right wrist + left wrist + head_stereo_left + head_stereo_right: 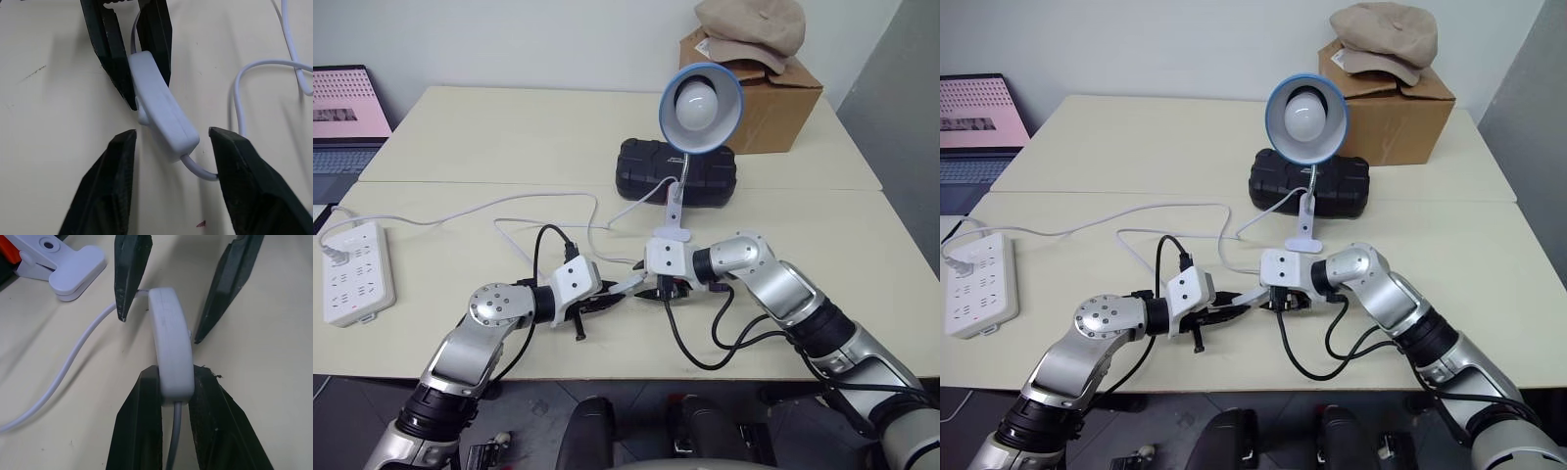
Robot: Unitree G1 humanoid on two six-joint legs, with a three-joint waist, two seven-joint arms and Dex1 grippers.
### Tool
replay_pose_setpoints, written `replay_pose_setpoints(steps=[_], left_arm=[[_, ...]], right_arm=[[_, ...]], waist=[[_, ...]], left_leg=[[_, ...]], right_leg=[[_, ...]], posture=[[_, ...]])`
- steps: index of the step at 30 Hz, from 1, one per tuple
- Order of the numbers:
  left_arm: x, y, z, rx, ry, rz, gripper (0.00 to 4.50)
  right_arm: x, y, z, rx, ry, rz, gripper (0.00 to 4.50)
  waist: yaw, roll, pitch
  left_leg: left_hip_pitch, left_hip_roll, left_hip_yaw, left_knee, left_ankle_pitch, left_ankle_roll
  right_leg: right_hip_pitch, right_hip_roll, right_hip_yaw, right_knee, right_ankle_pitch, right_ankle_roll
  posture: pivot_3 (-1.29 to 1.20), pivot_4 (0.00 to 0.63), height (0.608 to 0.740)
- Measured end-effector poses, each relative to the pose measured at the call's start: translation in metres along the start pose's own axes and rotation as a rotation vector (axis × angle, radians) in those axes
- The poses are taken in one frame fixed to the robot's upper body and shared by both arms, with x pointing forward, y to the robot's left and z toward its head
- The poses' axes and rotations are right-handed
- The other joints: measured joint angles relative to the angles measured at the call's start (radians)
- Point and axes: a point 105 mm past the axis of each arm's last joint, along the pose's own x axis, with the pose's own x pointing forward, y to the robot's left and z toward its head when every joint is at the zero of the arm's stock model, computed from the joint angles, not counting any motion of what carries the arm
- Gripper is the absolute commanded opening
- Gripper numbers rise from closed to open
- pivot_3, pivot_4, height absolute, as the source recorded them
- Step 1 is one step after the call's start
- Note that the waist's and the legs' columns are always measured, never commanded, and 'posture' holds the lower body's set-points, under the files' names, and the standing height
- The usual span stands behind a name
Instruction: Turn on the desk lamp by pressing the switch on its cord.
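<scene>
The desk lamp (701, 103), with its blue-rimmed shade and white bulb, stands on its white clip base (671, 233) mid-table; the bulb looks unlit. Its thin white cord (538, 201) loops across the table to the slim white switch (171, 347), which lies just above the tabletop. My left gripper (175, 377) is shut on one end of the switch. Pointing the opposite way, my right gripper (171, 133) straddles the other end of the switch (164, 122). Its fingers stand apart, a gap on each side. The two grippers meet near the table's front edge (628, 289).
A black case (675, 171) lies behind the lamp. A cardboard box (773, 98) with a hat on top stands at the back right. A white power strip (354, 274) lies at the far left, a laptop (342, 117) beyond it. Black robot cables (705, 343) hang near the front edge.
</scene>
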Motion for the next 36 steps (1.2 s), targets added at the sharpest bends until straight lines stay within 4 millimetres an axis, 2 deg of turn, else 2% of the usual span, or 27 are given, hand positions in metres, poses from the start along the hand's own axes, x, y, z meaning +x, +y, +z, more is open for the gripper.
replay_pose_setpoints(steps=[5,16,18,24,30,36], left_arm=[[-0.002,0.001,-0.002,0.008,0.016,0.005,0.41],[-0.002,0.001,-0.001,0.017,0.019,-0.006,0.41],[-0.002,0.001,0.000,0.025,0.014,-0.009,0.41],[-0.001,0.000,0.005,0.042,-0.013,-0.018,0.41],[-0.008,-0.005,0.004,0.063,0.005,-0.093,0.41],[-0.009,-0.007,0.006,0.073,-0.005,-0.117,0.41]], right_arm=[[0.001,0.001,-0.001,-0.002,0.005,0.011,0.79],[0.000,0.002,-0.001,-0.004,-0.001,0.030,0.70],[-0.002,0.001,-0.001,-0.011,-0.007,0.038,1.36],[-0.005,0.004,0.007,-0.025,-0.059,0.069,2.68],[-0.008,0.012,0.009,0.005,-0.070,0.143,2.69],[-0.006,0.012,0.009,0.043,-0.067,0.148,2.69]], waist=[[0.000,0.000,0.000],[0.000,0.000,0.000],[0.000,0.000,0.000],[0.000,0.000,0.000],[0.000,0.000,0.000],[0.000,0.000,0.000]], left_leg=[[0.000,0.000,0.000,0.000,0.000,0.000],[0.000,0.000,0.000,0.000,0.000,0.000],[0.000,0.000,0.000,0.000,0.000,0.000],[0.000,0.000,0.000,0.000,0.000,0.000],[0.000,0.000,0.000,0.000,0.000,0.000],[0.000,0.000,0.000,0.000,0.000,0.000]], right_leg=[[0.000,0.000,0.000,0.000,0.000,0.000],[0.000,0.000,0.000,0.000,0.000,0.000],[0.000,0.000,0.000,0.000,0.000,0.000],[0.000,0.000,0.000,0.000,0.000,0.000],[0.000,0.000,0.000,0.000,0.000,0.000],[0.000,0.000,0.000,0.000,0.000,0.000]], posture=[[0.00,0.150,0.740],[0.00,0.150,0.740],[0.00,0.150,0.740],[0.00,0.150,0.740],[0.00,0.150,0.740],[0.00,0.150,0.740]])
